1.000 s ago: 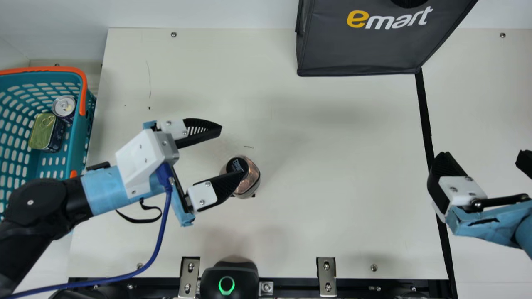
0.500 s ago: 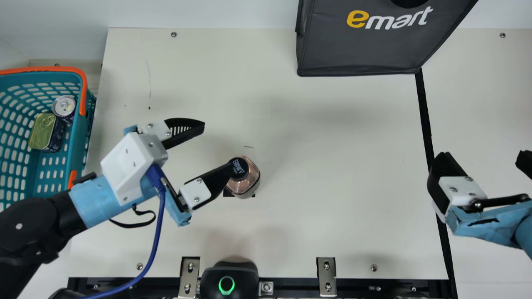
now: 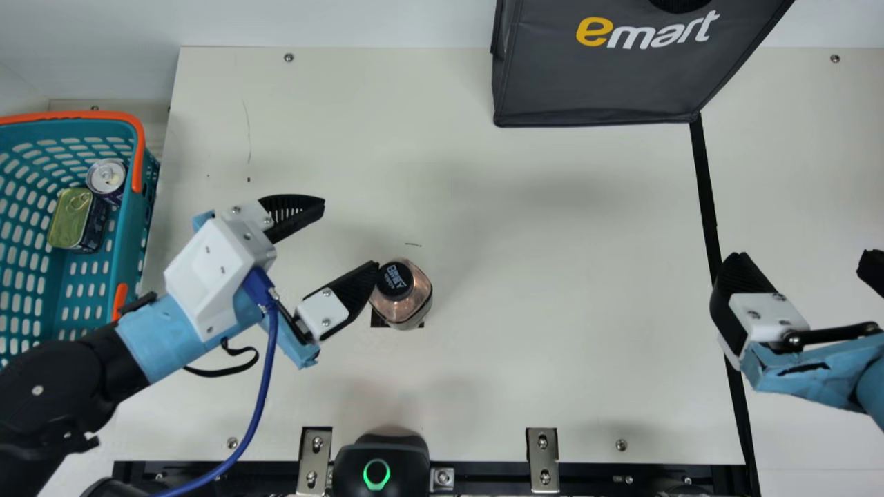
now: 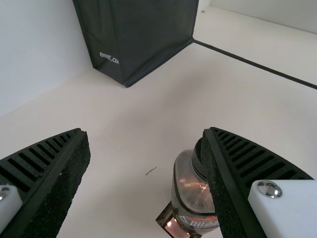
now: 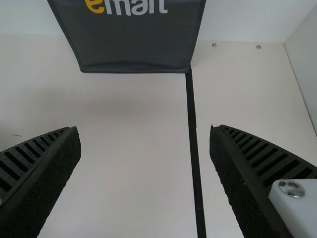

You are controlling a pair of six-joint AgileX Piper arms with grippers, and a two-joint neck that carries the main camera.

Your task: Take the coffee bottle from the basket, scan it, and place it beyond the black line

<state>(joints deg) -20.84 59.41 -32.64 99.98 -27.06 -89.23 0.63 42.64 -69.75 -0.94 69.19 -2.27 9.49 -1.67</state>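
Observation:
My left gripper (image 3: 350, 231) stands open in the main view, left of the coffee bottle (image 3: 407, 304), one fingertip right by its black cap. The bottle is upright over a dark square on the table. In the left wrist view, my left gripper (image 4: 146, 131) has nothing between its fingers; one finger partly covers the bottle (image 4: 190, 186). My right gripper (image 3: 804, 262) is open and empty at the right, near the black line (image 3: 706, 193). The right wrist view has that line (image 5: 192, 119) between the fingers of my right gripper (image 5: 146, 128). The basket (image 3: 124, 255) is at far left.
A can (image 3: 107, 177) and a green-lidded tin (image 3: 71, 219) lie in the basket. A dark bag (image 3: 601, 83) stands at the back, by the line's far end. The black scanner (image 3: 380, 459) with a green ring sits at the front edge.
My left gripper has drawn back to the left, its finger no longer over the bottle's cap in the main view. The bottle and my right arm have kept still.

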